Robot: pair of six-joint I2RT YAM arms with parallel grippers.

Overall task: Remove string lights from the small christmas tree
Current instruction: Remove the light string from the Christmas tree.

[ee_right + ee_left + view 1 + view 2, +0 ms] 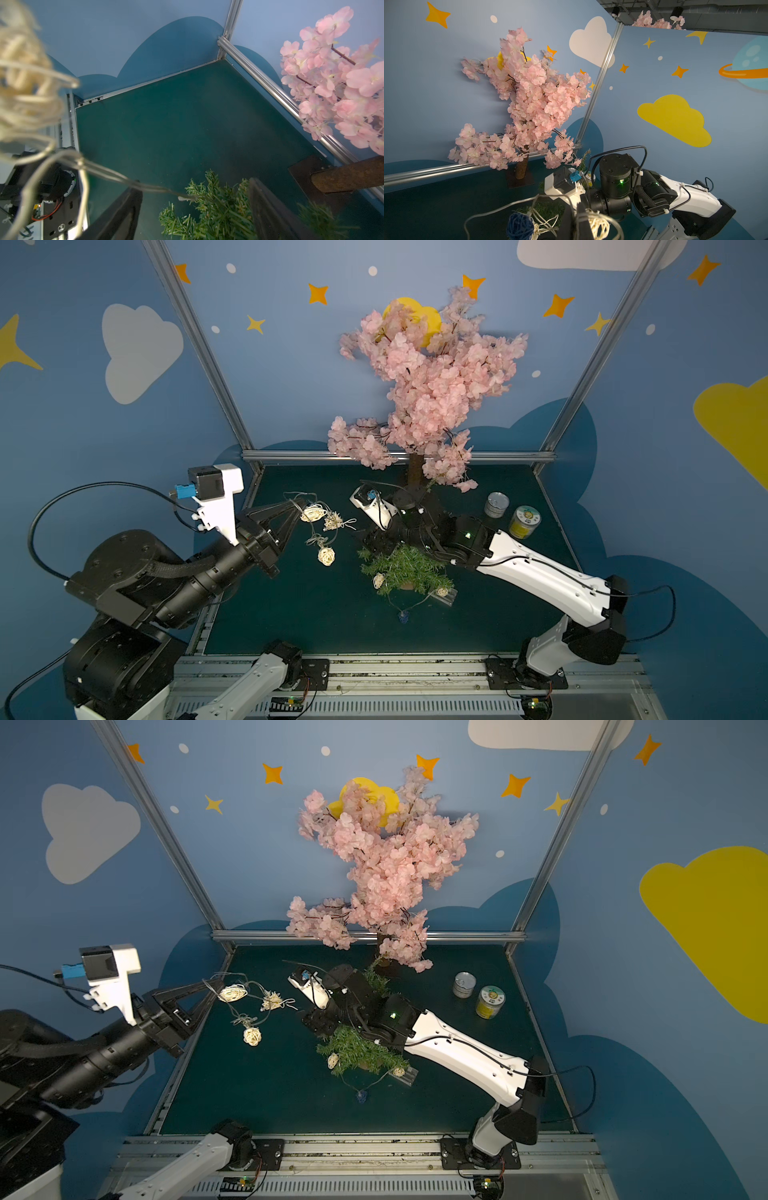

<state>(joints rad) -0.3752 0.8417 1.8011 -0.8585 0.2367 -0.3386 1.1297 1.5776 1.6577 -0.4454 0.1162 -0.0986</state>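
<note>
Dark green mat [291,614], blue walls [291,364] painted with clouds and stars, pink blossom tree [428,377] standing at upper centre.
Left gripper [296,509] is clenching the string lights [325,523] at mid-left. The remainder is draping over the small christmas tree [405,572] at centre, with the clear box [446,598] lying at its lower right. Right gripper [195,185] is straddling the branches, fingers spread.

The string lights [326,556] hang partly bunched in the air, partly draped over the small green christmas tree [405,570].

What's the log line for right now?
left gripper: shut on string lights | right gripper: open around small christmas tree | status: partly removed
</note>
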